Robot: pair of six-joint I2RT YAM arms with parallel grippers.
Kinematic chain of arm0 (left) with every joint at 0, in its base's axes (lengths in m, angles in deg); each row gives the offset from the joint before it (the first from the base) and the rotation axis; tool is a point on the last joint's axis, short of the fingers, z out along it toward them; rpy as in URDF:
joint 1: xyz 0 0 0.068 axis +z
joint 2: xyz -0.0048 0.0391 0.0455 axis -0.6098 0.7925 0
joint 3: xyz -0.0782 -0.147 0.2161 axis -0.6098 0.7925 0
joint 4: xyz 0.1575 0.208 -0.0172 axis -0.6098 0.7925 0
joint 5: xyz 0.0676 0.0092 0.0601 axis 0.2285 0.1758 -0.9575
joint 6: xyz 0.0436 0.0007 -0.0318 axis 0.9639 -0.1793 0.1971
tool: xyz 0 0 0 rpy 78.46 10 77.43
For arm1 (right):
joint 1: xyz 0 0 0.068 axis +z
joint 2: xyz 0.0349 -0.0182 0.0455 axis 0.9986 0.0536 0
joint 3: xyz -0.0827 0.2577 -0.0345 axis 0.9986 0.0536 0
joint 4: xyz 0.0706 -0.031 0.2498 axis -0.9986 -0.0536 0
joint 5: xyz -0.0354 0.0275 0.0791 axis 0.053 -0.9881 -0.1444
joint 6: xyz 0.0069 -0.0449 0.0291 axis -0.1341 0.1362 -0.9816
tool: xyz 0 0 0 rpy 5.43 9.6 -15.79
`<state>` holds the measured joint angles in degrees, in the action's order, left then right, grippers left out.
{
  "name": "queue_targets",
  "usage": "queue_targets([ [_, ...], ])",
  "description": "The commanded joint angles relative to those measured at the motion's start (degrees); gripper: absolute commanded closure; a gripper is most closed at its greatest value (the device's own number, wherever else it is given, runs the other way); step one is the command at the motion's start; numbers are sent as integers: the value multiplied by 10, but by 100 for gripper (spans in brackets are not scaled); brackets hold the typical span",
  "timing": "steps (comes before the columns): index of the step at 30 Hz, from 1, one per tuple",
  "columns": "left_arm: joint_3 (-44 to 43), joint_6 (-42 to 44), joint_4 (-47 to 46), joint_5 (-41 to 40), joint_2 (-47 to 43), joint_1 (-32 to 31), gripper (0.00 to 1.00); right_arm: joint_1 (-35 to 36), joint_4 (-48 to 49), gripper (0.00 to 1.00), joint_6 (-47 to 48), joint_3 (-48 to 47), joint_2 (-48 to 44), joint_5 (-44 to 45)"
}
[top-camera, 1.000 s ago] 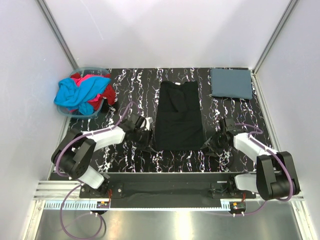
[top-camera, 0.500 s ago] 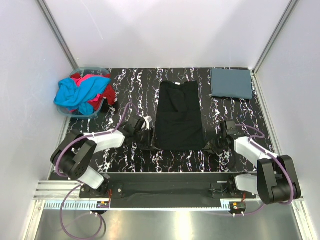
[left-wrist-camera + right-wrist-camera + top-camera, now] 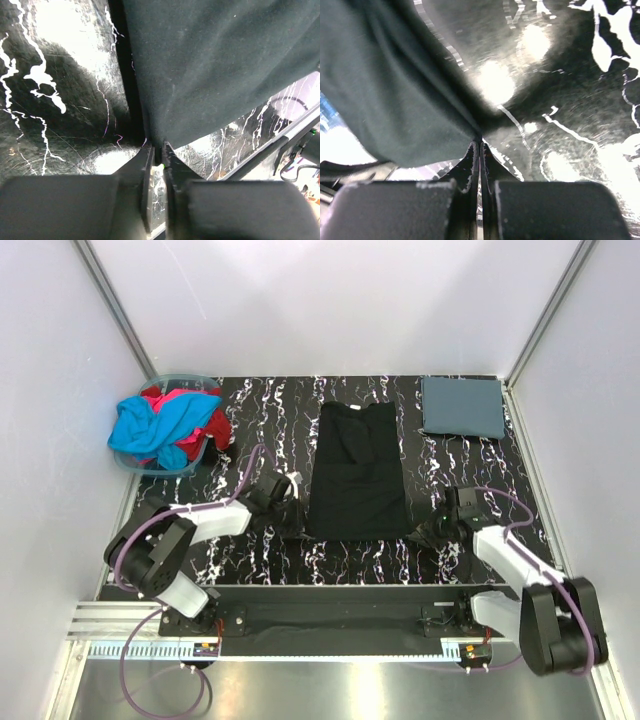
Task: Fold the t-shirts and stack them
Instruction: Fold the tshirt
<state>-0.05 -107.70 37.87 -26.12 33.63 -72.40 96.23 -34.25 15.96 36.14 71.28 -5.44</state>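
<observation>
1. Placement: the black t-shirt (image 3: pixel 355 475) lies flat in the middle of the dark marbled surface (image 3: pixel 270 430). It is folded into a long narrow shape, with one short edge toward the arms.
2. The left end effector (image 3: pixel 156 150) is low on the surface at the near left corner of this shirt. In the left wrist view its two fingers are almost together, with only a thin slit between them. The corner of the black cloth runs down into that slit, so the cloth is pinched at the fingertips.
3. The right end effector (image 3: pixel 479 145) is at the near right corner of the same shirt. In the right wrist view its fingers are pressed fully together. The cloth edge comes to a point exactly at their tips, so this corner looks gripped as well.
4. In both wrist views the cloth rises a little from the surface near the fingertips, and a dark shadow shows under its edge.
5. A slate blue-grey t-shirt (image 3: pixel 462 407) lies folded as a neat rectangle at the far right corner of the surface, well apart from both arms.
6. At the far left a pale translucent tub (image 3: pixel 180 376) holds a loose heap. A cyan t-shirt (image 3: pixel 160 425) lies on top and hangs over the rim, and a red t-shirt (image 3: pixel 215 425) is under and beside it.
</observation>
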Motion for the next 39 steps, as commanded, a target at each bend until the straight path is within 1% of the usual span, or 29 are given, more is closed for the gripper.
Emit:
queue_targets([
  [1, -2, 15, 4, -26, -3, -2, 93, -2, -9, 100, 23, 9, -59, 2],
  [2, -6, 16, 9, -24, -7, -2, 98, -2, -13, 100, 23, 11, -70, 4],
  [3, -11, 21, 15, -22, -11, -2, 100, -2, -16, 100, 24, 15, -80, 4],
  [9, -35, 29, 74, -23, -66, -16, 100, -2, -51, 100, 41, 15, -151, -5],
  [12, -48, 26, 93, -18, -106, -27, 100, -2, -75, 100, 52, 12, -208, -15],
  [13, -50, 24, 106, -18, -118, -30, 100, -2, -89, 100, 51, 10, -239, -17],
  [14, -54, 23, 113, -18, -145, -39, 100, -2, -98, 100, 50, 7, -254, -24],
  [18, -86, 17, 174, -51, -215, -57, 100, -2, -176, 100, 54, -37, -325, -21],
  [21, -111, 13, 204, -71, -254, -67, 100, -2, -211, 100, 55, -69, -353, -18],
  [22, -116, 10, 219, -72, -257, -70, 100, -2, -229, 100, 53, -76, -369, -18],
  [25, -130, 1, 227, -73, -266, -83, 100, -1, -247, 100, 47, -98, -387, -11],
  [27, -140, 4, 227, -77, -253, -83, 100, -2, -243, 100, 48, -109, -374, 0],
  [29, -160, 10, 233, -98, -237, -83, 100, -2, -228, 100, 59, -120, -355, 23],
  [31, -180, 21, 234, -113, -205, -78, 100, -2, -189, 100, 68, -125, -314, 39],
  [33, -214, 36, 235, -106, -176, -66, 100, -2, -156, 100, 79, -141, -278, 47],
  [34, -226, 42, 235, -99, -148, -50, 100, -2, -127, 100, 89, -149, -236, 58],
  [35, -248, 51, 236, -94, -133, -40, 100, -2, -113, 100, 97, -169, -215, 60],
  [36, -260, 57, 235, -87, -118, -31, 100, -2, -86, 100, 106, -181, -168, 60],
  [38, -300, 74, 236, -75, -77, 0, 100, -2, -64, 100, 132, -224, -120, 67],
  [39, -315, 78, 240, -71, -64, 11, 100, -2, -50, 100, 139, -242, -69, 69],
])
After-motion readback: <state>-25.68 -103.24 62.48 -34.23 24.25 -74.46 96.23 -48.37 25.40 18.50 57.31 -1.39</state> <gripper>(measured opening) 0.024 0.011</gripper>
